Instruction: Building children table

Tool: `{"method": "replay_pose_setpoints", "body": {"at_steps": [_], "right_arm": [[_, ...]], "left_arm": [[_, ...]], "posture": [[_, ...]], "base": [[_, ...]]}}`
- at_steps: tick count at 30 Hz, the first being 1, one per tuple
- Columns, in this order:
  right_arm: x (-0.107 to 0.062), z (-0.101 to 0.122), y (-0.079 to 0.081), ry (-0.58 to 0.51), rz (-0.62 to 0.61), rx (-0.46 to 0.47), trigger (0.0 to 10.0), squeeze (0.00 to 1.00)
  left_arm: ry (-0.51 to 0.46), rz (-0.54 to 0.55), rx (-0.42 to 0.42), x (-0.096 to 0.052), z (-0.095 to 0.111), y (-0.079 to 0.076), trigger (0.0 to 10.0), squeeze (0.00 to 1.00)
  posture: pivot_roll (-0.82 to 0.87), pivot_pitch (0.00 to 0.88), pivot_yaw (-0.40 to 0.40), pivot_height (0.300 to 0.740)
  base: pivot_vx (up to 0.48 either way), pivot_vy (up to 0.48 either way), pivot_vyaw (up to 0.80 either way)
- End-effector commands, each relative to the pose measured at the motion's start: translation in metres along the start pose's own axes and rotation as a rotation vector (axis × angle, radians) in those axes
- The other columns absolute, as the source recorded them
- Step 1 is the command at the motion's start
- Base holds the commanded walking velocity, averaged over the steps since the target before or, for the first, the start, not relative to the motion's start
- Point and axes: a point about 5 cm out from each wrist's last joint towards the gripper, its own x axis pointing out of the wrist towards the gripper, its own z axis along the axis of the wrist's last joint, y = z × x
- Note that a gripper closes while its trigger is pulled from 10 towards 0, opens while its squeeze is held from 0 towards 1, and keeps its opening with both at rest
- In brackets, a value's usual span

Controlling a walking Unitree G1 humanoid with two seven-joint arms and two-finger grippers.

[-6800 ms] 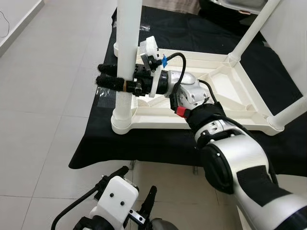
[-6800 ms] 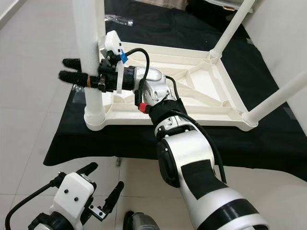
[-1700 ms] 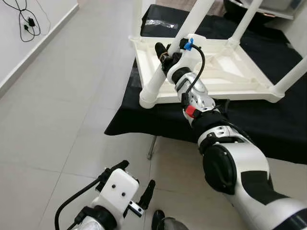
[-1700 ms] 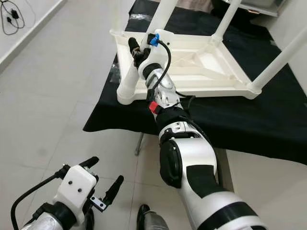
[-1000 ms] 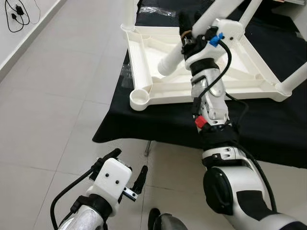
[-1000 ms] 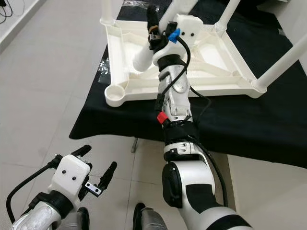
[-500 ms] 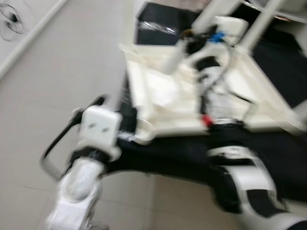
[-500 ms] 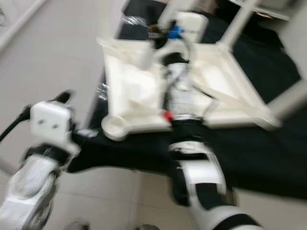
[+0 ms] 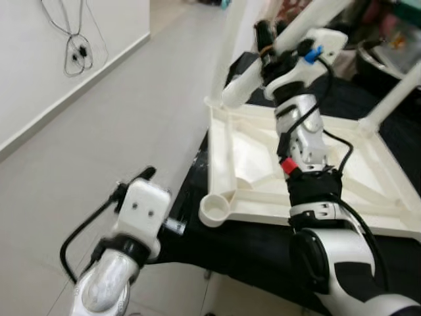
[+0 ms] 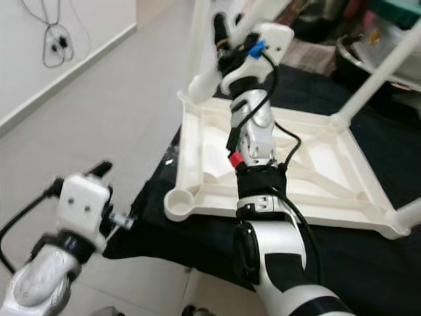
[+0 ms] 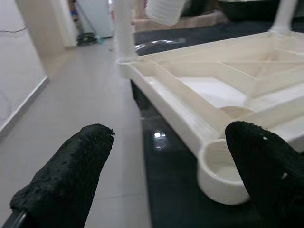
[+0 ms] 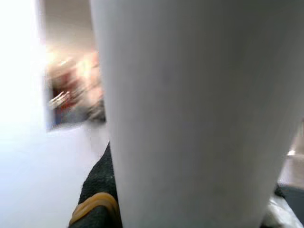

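The white children's table (image 9: 220, 151) lies upside down on a black cloth. Its near left corner socket (image 9: 216, 209) stands empty. My right gripper (image 9: 272, 29) is raised above the far left of the table, shut on a loose white leg (image 9: 240, 89) held at a slant, lower end free in the air. In the right wrist view that leg (image 12: 190, 104) sits against a black finger (image 12: 97, 190). My left gripper (image 11: 169, 130) is open, level with the table's edge, just left of the empty socket (image 11: 221, 173).
Fixed legs rise from the far left corner (image 9: 230, 52) and the right corner (image 9: 395, 99). The black cloth (image 9: 250, 253) hangs over the table stand's front edge. Tiled floor spreads to the left up to a wall with cables (image 9: 72, 46).
The leg that stood in the near left socket is out and held high by my right gripper. My left arm has come up to beside the socket. The camera moved.
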Motion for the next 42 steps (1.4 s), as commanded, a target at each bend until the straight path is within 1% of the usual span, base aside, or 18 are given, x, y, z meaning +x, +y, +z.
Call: {"method": "replay_pose_setpoints", "body": {"at_steps": [1,2,3,4,6,7,9,10,12,18,19,20,21,22,24,30,36,42], "right_arm": [[-0.006,-0.005,-0.011,0.141,0.21,0.023,10.0,0.0],[-0.006,-0.005,-0.011,0.141,0.21,0.023,10.0,0.0],[-0.015,-0.009,-0.017,0.263,0.39,0.092,10.0,0.0],[-0.015,-0.009,-0.017,0.263,0.39,0.092,10.0,0.0],[-0.029,-0.009,-0.023,0.372,0.61,0.174,10.0,0.0],[-0.029,-0.009,-0.023,0.372,0.61,0.174,10.0,0.0],[-0.039,-0.009,-0.024,0.412,0.782,0.175,10.0,0.0],[-0.04,-0.009,-0.023,0.427,0.839,0.188,10.0,0.0],[-0.04,-0.009,-0.023,0.427,0.839,0.188,10.0,0.0],[-0.037,-0.005,-0.015,0.402,0.969,0.274,10.0,0.0],[-0.036,-0.004,-0.007,0.384,1.048,0.31,10.0,0.0],[-0.036,-0.004,-0.007,0.384,1.048,0.31,10.0,0.0],[-0.038,-0.008,0.005,0.393,1.13,0.334,10.0,0.0],[-0.038,-0.008,0.005,0.393,1.13,0.334,10.0,0.0],[-0.043,-0.017,0.019,0.433,1.222,0.355,10.0,0.0],[-0.056,-0.037,0.041,0.495,1.323,0.368,10.0,0.0],[-0.059,-0.041,0.052,0.501,1.373,0.368,10.0,0.0],[-0.059,-0.036,0.072,0.459,1.485,0.35,10.0,0.0]], "left_arm": [[0.099,-0.126,-0.061,-0.015,-0.017,-0.014,10.0,0.0],[0.099,-0.126,-0.061,-0.015,-0.017,-0.014,10.0,0.0],[0.143,-0.2,-0.092,-0.025,-0.024,-0.021,10.0,0.0],[0.143,-0.2,-0.092,-0.025,-0.024,-0.021,10.0,0.0],[0.189,-0.283,-0.174,-0.038,-0.031,-0.029,10.0,0.0],[0.189,-0.283,-0.174,-0.038,-0.031,-0.029,10.0,0.0],[0.216,-0.362,-0.271,-0.048,-0.033,-0.04,10.0,0.0],[0.221,-0.382,-0.283,-0.051,-0.032,-0.043,10.0,0.0],[0.221,-0.382,-0.283,-0.051,-0.032,-0.043,10.0,0.0],[0.227,-0.373,-0.267,-0.056,-0.03,-0.042,10.0,0.0],[0.231,-0.377,-0.26,-0.058,-0.031,-0.041,10.0,0.0],[0.231,-0.377,-0.26,-0.058,-0.031,-0.041,10.0,0.0],[0.235,-0.382,-0.256,-0.059,-0.03,-0.041,10.0,0.0],[0.235,-0.382,-0.256,-0.059,-0.03,-0.041,10.0,0.0],[0.238,-0.389,-0.254,-0.062,-0.029,-0.04,10.0,0.0],[0.246,-0.383,-0.258,-0.066,-0.029,-0.039,10.0,0.0],[0.251,-0.389,-0.252,-0.067,-0.029,-0.039,10.0,0.0],[0.259,-0.386,-0.24,-0.069,-0.029,-0.037,10.0,0.0]], "posture": [[0.19,0.127,-0.167,0.74],[0.19,0.127,-0.167,0.74],[0.19,0.13,-0.166,0.74],[0.19,0.13,-0.166,0.74],[0.18,0.144,-0.168,0.74],[0.18,0.144,-0.168,0.74],[0.18,0.155,-0.165,0.74],[0.18,0.176,-0.166,0.74],[0.18,0.176,-0.166,0.74],[0.19,0.199,-0.163,0.74],[0.19,0.213,-0.156,0.74],[0.19,0.213,-0.156,0.74],[0.2,0.235,-0.147,0.74],[0.2,0.235,-0.147,0.74],[0.2,0.238,-0.142,0.74],[0.2,0.246,-0.139,0.74],[0.21,0.246,-0.136,0.74],[0.23,0.241,-0.134,0.74]], "base": [[0.0,0.0,0.0],[0.0,0.0,0.0],[0.0,0.0,0.0],[0.0,0.0,0.0],[0.0,0.0,0.0],[0.0,0.0,0.0],[0.0,0.0,0.0],[0.0,0.0,0.0],[0.0,0.0,0.0],[0.0,0.0,0.0],[0.0,0.0,0.0],[0.0,0.0,0.0],[0.0,0.0,0.0],[0.0,0.0,0.0],[0.0,0.0,0.0],[0.0,0.0,0.0],[0.0,0.0,0.0],[0.0,0.0,0.0]]}}
